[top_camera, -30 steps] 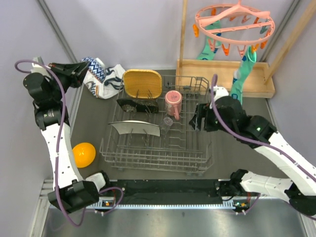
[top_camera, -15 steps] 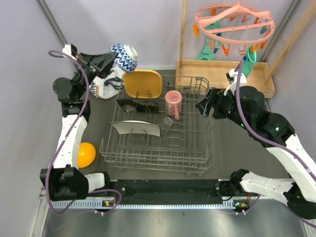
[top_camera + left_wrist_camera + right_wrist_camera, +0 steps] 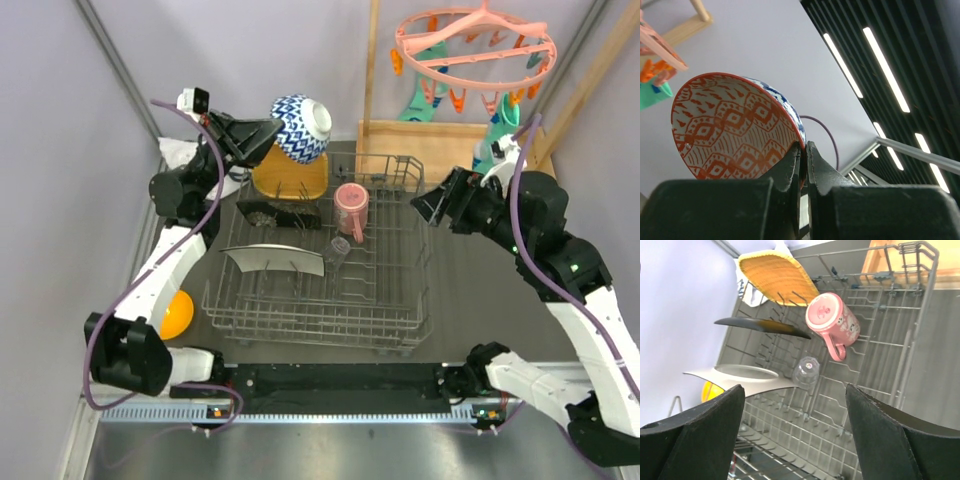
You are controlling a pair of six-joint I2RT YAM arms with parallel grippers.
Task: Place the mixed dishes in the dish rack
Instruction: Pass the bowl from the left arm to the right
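My left gripper [image 3: 262,137] is shut on the rim of the blue-white patterned bowl [image 3: 301,127], held high above the rack's far left corner; its orange-patterned inside [image 3: 732,132] shows in the left wrist view. The grey wire dish rack [image 3: 395,300] holds the yellow plate [image 3: 289,168], black floral plate [image 3: 278,213], pale plate [image 3: 272,260], pink cup [image 3: 351,208] and small clear glass [image 3: 339,249]. The orange bowl [image 3: 176,312] lies on the table left of the rack. My right gripper [image 3: 432,205] is open and empty above the rack's right side [image 3: 912,347].
A white printed cloth [image 3: 178,152] lies at the far left behind my left arm. A pink peg hanger [image 3: 473,45] with teal socks [image 3: 500,130] hangs at the back right over a light wooden tray [image 3: 450,140].
My left gripper has lifted the patterned bowl off the cloth and carried it up and right towards the rack. My right gripper has risen and drawn back to the right.
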